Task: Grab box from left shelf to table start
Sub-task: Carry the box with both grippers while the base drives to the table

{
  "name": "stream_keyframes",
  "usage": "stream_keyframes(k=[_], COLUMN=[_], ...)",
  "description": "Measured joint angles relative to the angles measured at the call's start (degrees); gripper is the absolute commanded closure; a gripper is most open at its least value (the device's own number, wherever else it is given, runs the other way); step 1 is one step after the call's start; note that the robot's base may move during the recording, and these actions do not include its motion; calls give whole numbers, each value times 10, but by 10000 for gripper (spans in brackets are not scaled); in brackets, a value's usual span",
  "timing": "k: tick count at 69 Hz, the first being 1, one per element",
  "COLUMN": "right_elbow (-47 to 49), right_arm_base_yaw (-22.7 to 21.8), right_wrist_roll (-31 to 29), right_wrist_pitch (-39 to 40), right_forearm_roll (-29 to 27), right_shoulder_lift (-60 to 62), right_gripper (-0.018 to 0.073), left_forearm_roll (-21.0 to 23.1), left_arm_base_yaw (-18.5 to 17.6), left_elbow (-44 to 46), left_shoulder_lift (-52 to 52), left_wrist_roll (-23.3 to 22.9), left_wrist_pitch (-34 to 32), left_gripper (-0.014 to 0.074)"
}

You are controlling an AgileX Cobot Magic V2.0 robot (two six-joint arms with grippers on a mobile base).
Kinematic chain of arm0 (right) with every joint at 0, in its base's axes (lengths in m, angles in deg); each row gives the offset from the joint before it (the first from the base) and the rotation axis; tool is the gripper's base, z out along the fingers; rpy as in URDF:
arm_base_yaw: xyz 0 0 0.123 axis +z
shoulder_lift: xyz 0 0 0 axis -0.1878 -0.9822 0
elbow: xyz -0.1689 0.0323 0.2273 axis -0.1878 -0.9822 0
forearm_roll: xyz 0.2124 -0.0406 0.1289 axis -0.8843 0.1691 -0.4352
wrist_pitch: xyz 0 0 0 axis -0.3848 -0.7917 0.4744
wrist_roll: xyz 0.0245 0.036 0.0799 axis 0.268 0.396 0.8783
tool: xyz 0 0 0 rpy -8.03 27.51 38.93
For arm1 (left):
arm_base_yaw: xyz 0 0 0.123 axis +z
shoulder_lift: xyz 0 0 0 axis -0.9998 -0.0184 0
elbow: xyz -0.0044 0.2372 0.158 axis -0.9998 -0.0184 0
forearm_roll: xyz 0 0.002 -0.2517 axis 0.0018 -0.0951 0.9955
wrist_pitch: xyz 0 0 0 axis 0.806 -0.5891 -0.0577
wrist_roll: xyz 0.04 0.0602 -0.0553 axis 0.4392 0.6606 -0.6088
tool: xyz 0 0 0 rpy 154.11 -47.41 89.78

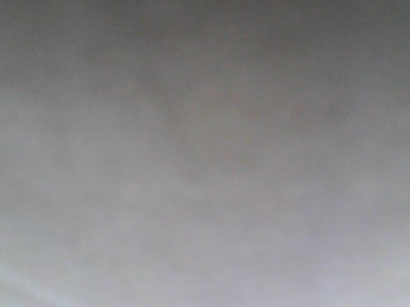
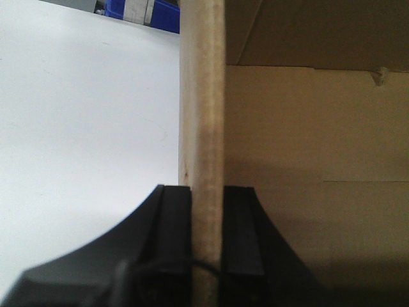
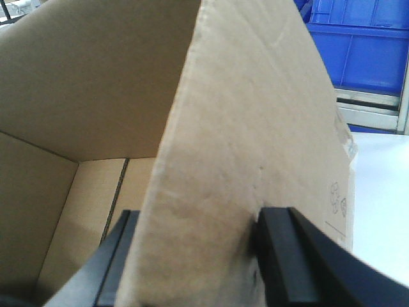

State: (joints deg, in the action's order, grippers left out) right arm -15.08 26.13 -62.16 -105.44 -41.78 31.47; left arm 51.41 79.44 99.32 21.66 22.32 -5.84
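Note:
The brown cardboard box (image 2: 307,128) is open-topped, and its printed black rectangle is out of view. My left gripper (image 2: 206,192) is shut on the upright edge of one box wall, with one black finger on each side. My right gripper (image 3: 201,220) is shut on another wall or flap of the box (image 3: 255,96), which leans across that view. The box interior shows to the left. The white table (image 2: 83,128) lies beside the box and also shows in the right wrist view (image 3: 380,192). The front view is a blank grey blur.
Blue plastic crates (image 3: 364,51) stand behind the box above a silvery metal rail (image 3: 370,110), which may be a shelf front. Another blue crate (image 2: 163,16) shows at the table's far edge in the left wrist view.

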Motion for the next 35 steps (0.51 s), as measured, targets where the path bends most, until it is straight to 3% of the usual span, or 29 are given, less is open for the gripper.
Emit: stream_keyframes(k=[35], right_elbow=[0], right_arm_base_yaw=[0], right_wrist_roll=[0], right_wrist_pitch=[0], right_forearm_roll=[0], right_shoulder_lift=[0], right_gripper=[501], left_forearm_roll=[1], left_arm_base_yaw=[0], left_elbow=[0], left_shoulder_lift=[0], left_wrist_roll=[0], left_wrist_pitch=[0], left_gripper=[696])
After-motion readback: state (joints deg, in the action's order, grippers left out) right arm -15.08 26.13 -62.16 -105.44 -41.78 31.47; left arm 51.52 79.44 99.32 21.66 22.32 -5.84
